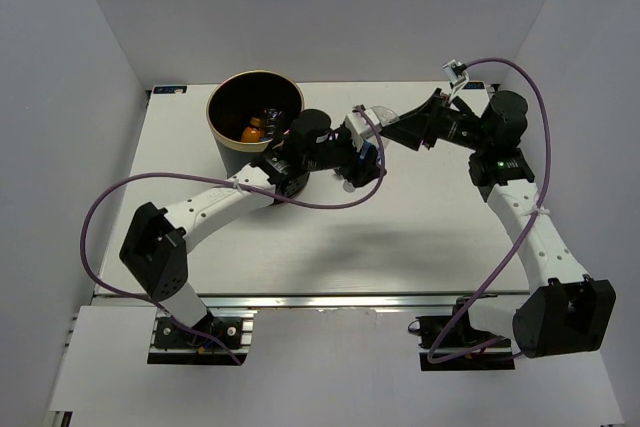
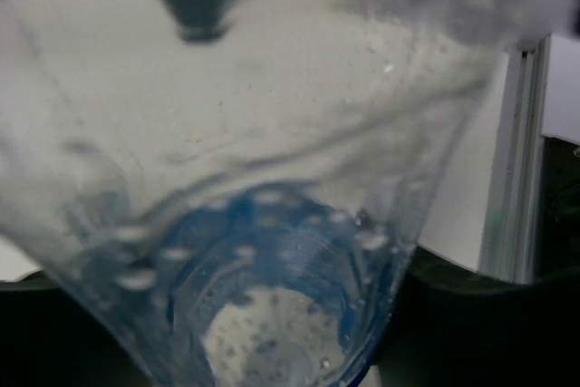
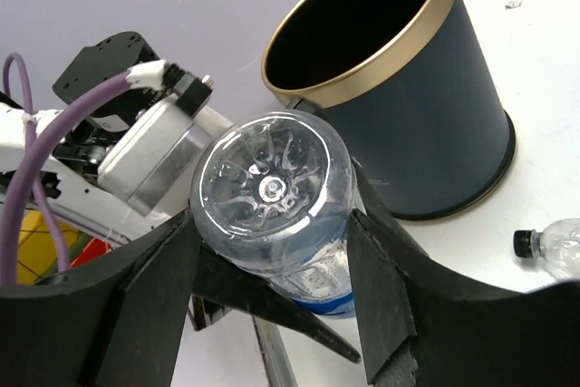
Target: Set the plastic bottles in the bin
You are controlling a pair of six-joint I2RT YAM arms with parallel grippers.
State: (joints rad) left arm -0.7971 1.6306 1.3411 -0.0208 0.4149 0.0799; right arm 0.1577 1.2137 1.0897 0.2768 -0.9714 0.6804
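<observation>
Clear bottle (image 3: 272,178) clamped in the right gripper (image 3: 276,233) at frame centre, bin (image 3: 426,124) upper right behind it; left gripper (image 1: 365,142) crowds its other end, hold impossible to tell. Small bottle (image 3: 553,246) lies lower right.

White arm links (image 1: 215,202), black joints (image 1: 155,252), black claw (image 3: 272,233), looping purple cables (image 1: 84,242).

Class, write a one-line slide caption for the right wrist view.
Right hand clamps a clear blue-labelled bottle, base toward the camera, gold-rimmed bin behind.
</observation>
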